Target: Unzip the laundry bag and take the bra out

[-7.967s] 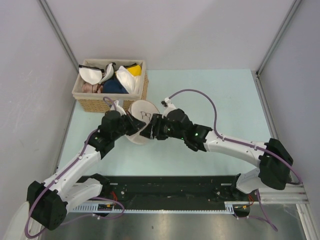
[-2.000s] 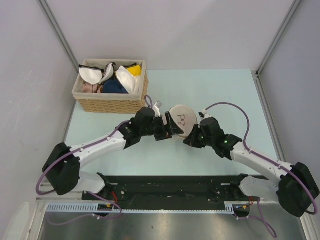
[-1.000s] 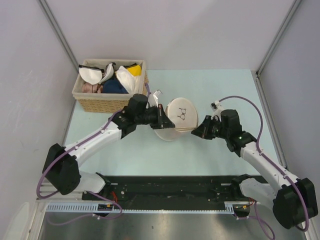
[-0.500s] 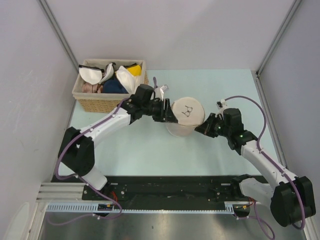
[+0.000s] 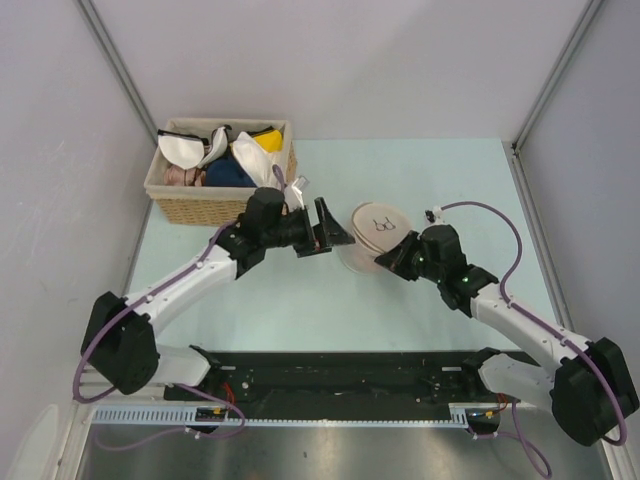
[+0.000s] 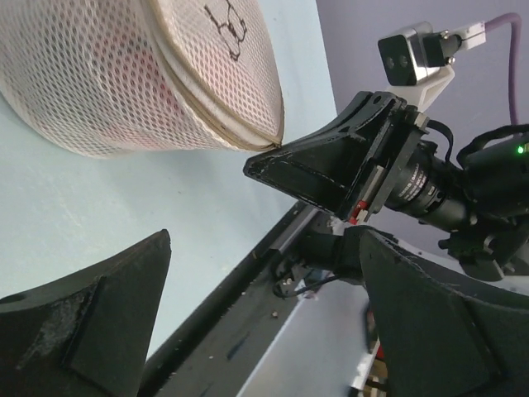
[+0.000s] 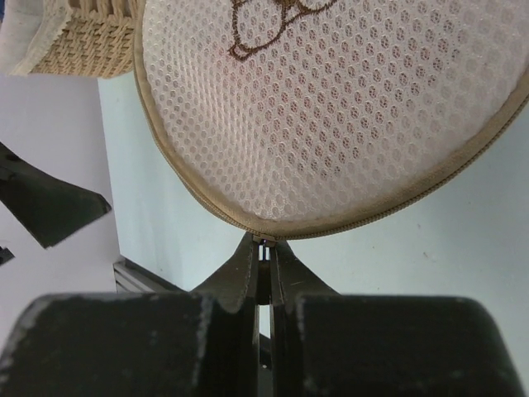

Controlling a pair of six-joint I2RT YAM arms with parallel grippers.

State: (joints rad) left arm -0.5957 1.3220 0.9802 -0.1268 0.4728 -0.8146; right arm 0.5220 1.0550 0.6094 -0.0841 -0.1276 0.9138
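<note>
The laundry bag [image 5: 376, 232] is a cream mesh pouch with a bra drawing on its round face, lying on the table between the two arms. A reddish tint of the bra [image 6: 145, 62] shows through the mesh; nothing more of it is visible. My right gripper [image 5: 389, 258] is shut on the zipper pull [image 7: 264, 241] at the bag's rim [image 7: 388, 211]. My left gripper [image 5: 338, 228] stands wide open just left of the bag, apart from it, with nothing between its fingers [image 6: 83, 322]. The left wrist view shows the right gripper [image 6: 281, 153] tip at the bag's edge.
A wicker basket [image 5: 215, 207] with white, yellow and dark blue bras stands at the back left, close behind the left arm. A corner of this basket [image 7: 78, 41] appears in the right wrist view. The black rail [image 5: 340, 372] runs along the near edge.
The left gripper has let go of the bag, opened wide and moved to the right. The bag has dropped lower, with the right gripper now shut at its rim.
</note>
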